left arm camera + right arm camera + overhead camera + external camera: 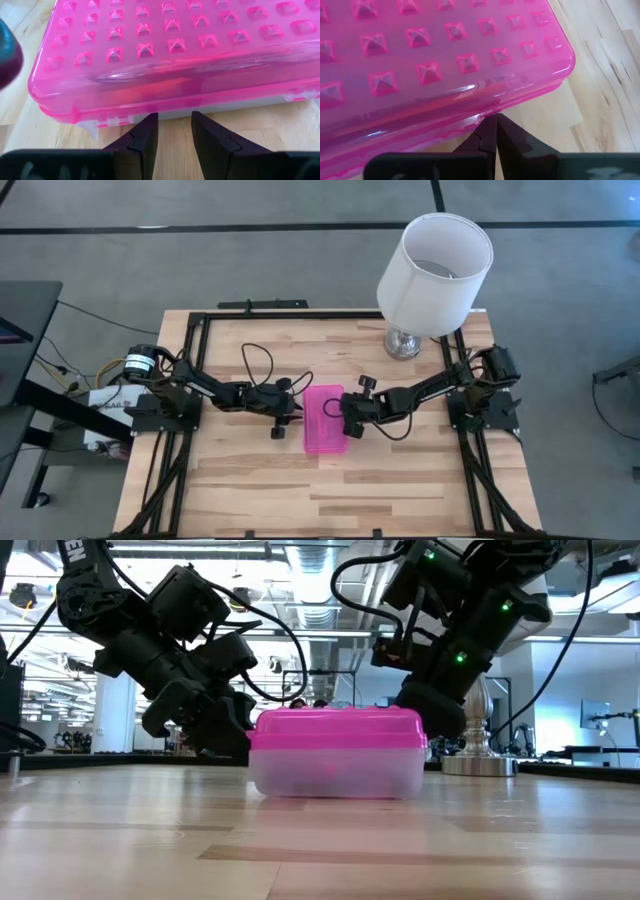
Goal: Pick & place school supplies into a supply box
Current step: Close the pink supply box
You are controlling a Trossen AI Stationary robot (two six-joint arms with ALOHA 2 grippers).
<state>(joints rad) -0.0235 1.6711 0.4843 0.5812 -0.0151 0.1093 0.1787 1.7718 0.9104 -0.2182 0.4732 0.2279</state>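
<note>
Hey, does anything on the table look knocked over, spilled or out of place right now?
Nothing stands out. The pink box lies flat and closed mid-table, with the left hand and right hand at its sides. The lamp stands upright.

The pencil case point(325, 420) has its pink lid down, and through the cloudy clear base in the low view the contents are only a pink-tinged blur, so no pen, pencil or scissors can be told apart. Both wrist views cut the case off at their edges, showing only part of the studded lid. In the low view the case hides the tips of the left gripper point(225, 735) and the right gripper point(425, 720) behind it. The lamp point(433, 275) shade leaves its metal base in sight in the high view.
</note>
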